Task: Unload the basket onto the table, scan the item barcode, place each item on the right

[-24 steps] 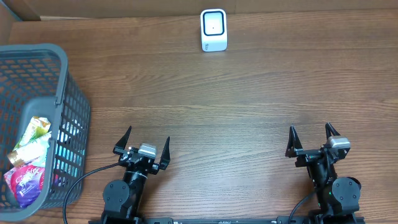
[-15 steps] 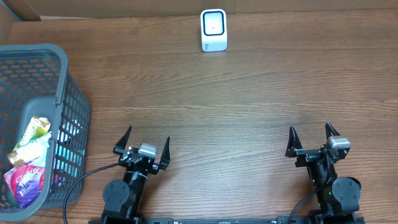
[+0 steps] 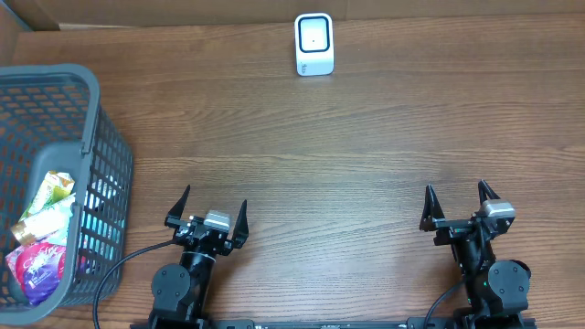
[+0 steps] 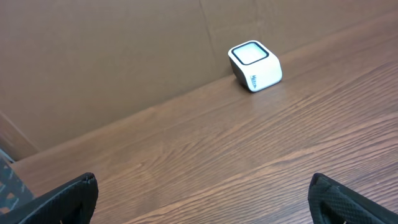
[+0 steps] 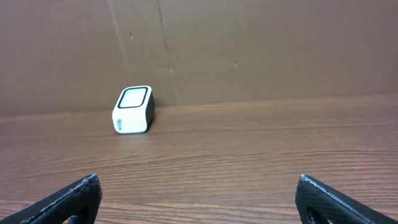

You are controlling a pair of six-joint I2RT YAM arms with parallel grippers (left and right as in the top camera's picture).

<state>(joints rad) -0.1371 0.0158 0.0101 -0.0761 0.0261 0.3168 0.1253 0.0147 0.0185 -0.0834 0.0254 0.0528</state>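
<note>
The packets (image 3: 46,210) lie in the grey basket (image 3: 91,100) at the left end of the counter (image 3: 366,137), a yellow-green one above a purple one. The white scanner (image 3: 313,43) stands at the far edge against the cardboard wall (image 5: 249,50), well apart from the basket. The left gripper (image 3: 216,197) and right gripper (image 3: 455,186) sit at the near edge, jaws spread wide, holding nothing.

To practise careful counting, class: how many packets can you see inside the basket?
2. A yellow-green packet lies in the basket, a purple packet beside it, nearer the robot. Others may be hidden behind the mesh wall.
</note>
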